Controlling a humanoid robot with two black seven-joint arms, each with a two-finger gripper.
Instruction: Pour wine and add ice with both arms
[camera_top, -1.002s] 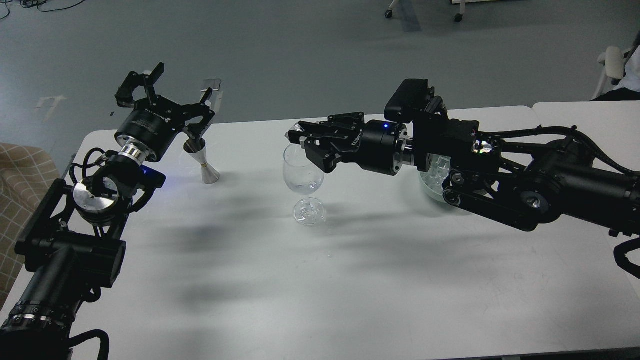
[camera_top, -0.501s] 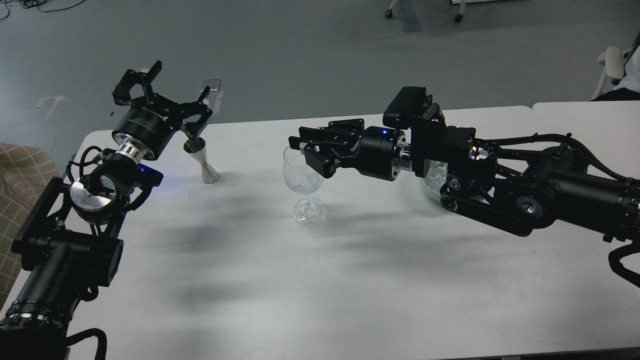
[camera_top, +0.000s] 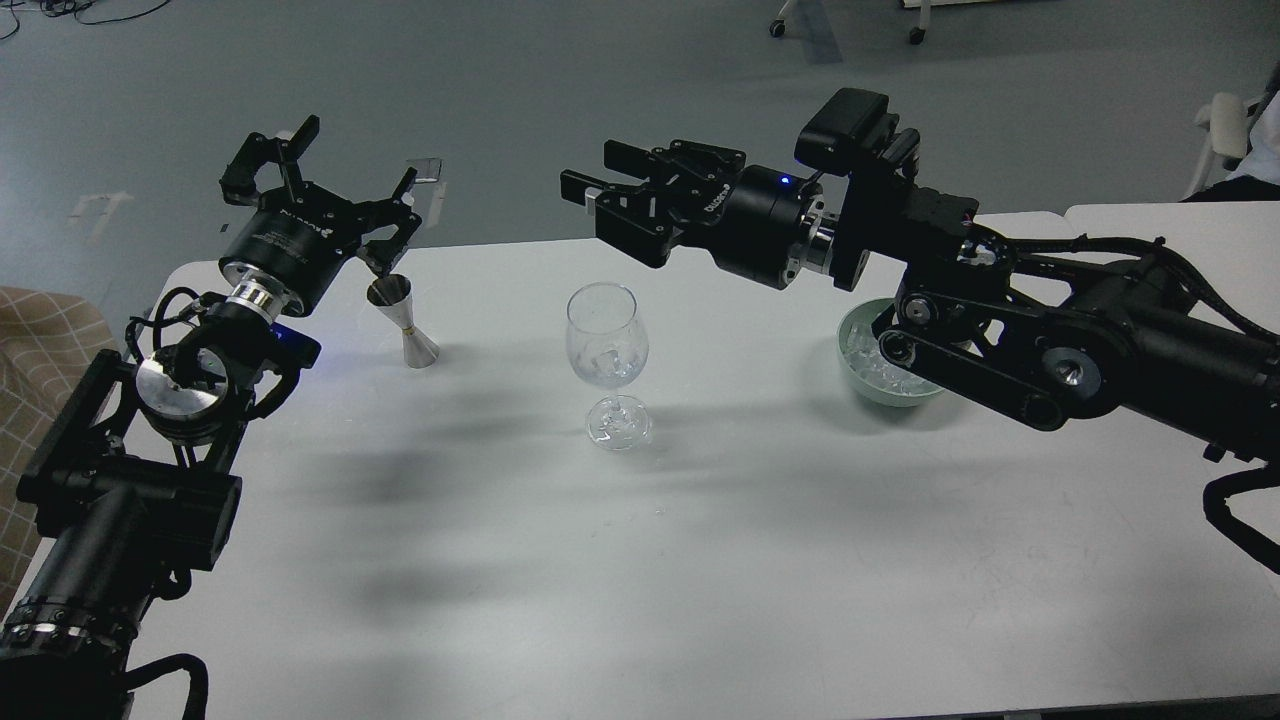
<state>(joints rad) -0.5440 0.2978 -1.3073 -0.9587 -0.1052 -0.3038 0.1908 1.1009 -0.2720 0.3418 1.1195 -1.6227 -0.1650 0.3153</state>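
A clear wine glass (camera_top: 606, 340) stands upright mid-table with a clear ice cube (camera_top: 606, 358) in its bowl; I cannot make out any wine in it. A steel jigger (camera_top: 405, 322) stands to its left. A pale green bowl (camera_top: 858, 375) with a heap of ice (camera_top: 868, 352) sits to the right, partly behind my right arm. My right gripper (camera_top: 598, 190) is open and empty, raised above and behind the glass. My left gripper (camera_top: 340, 190) is open, just above and behind the jigger, one finger close to its rim.
All stands on a white table (camera_top: 640, 560). A second white table (camera_top: 1170, 230) adjoins at the right, with a chair (camera_top: 1225, 125) behind it. Beige checked fabric (camera_top: 40, 340) lies past the left edge.
My right gripper held an ice cube at the glass rim, let it go into the glass, and has risen up and back. My left gripper has lifted slightly.
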